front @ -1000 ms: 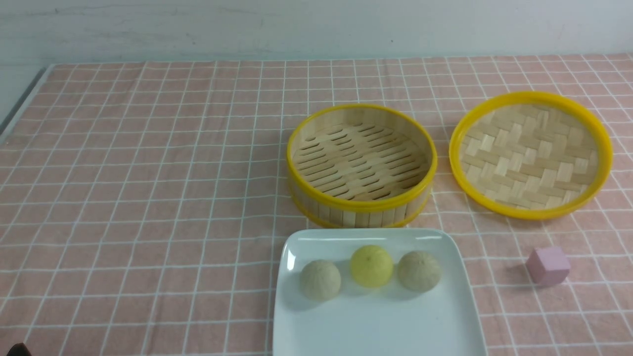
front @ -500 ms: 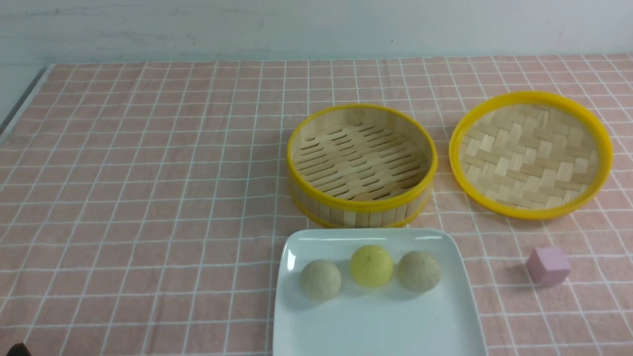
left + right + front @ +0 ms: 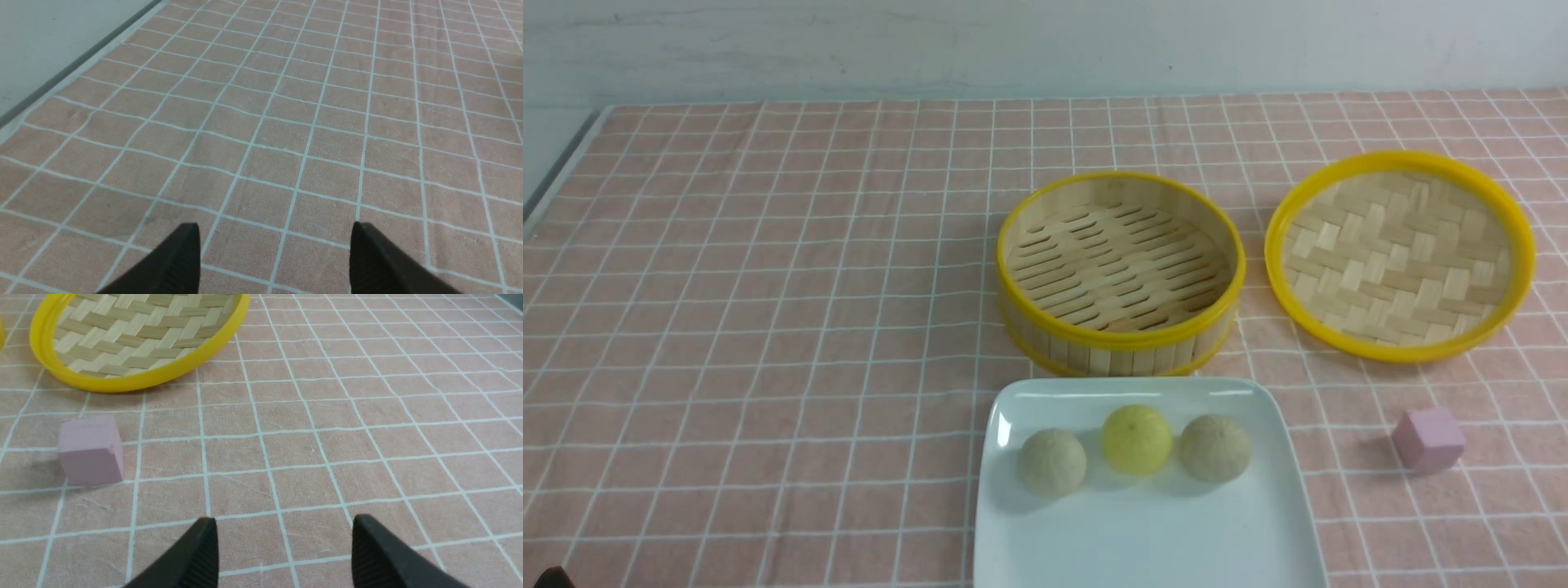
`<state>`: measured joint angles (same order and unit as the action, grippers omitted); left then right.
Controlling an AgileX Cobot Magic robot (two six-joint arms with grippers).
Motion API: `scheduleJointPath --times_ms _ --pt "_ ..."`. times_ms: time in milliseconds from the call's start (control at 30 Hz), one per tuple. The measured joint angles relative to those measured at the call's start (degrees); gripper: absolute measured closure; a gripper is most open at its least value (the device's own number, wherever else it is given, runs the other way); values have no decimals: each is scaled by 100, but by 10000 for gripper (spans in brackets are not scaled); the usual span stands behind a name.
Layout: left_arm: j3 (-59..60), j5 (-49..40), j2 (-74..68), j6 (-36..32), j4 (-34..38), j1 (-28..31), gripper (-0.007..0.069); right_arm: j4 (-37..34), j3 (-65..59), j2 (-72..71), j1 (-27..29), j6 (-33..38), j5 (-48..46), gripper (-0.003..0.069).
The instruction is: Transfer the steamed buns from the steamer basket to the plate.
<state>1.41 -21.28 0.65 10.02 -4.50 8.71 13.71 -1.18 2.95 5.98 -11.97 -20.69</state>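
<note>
Three steamed buns lie in a row on the white square plate (image 3: 1029,555) at the front: a beige-grey bun (image 3: 1052,463), a pale yellow bun (image 3: 1137,439) and a second beige-grey bun (image 3: 1214,447). The steamer basket (image 3: 1121,274) stands behind the plate with nothing in it. My left gripper (image 3: 276,226) is open and empty over bare cloth, far left of the plate. My right gripper (image 3: 284,520) is open and empty over cloth, to the right of the pink cube. Only a fingertip of the left gripper shows in the front view, at the bottom left corner.
A woven yellow-rimmed lid (image 3: 1398,255) lies right of the basket; it also shows in the right wrist view (image 3: 135,339). A pink cube (image 3: 1427,439) sits right of the plate, also seen in the right wrist view (image 3: 92,450). The table's left edge (image 3: 73,71) runs beside the left gripper.
</note>
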Motion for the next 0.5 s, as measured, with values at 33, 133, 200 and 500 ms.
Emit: scheduleJointPath --times_ms 33,133,200,500 --pt "0 0 0 0 0 0 130 -12 5 0 0 22 0 216" --pt "0 0 0 0 0 0 130 -90 6 0 0 90 -9 216" --pt "0 0 0 0 -5 0 130 -106 6 0 0 116 -16 216" --pt "0 0 0 0 -5 0 130 -282 11 0 0 363 22 216"
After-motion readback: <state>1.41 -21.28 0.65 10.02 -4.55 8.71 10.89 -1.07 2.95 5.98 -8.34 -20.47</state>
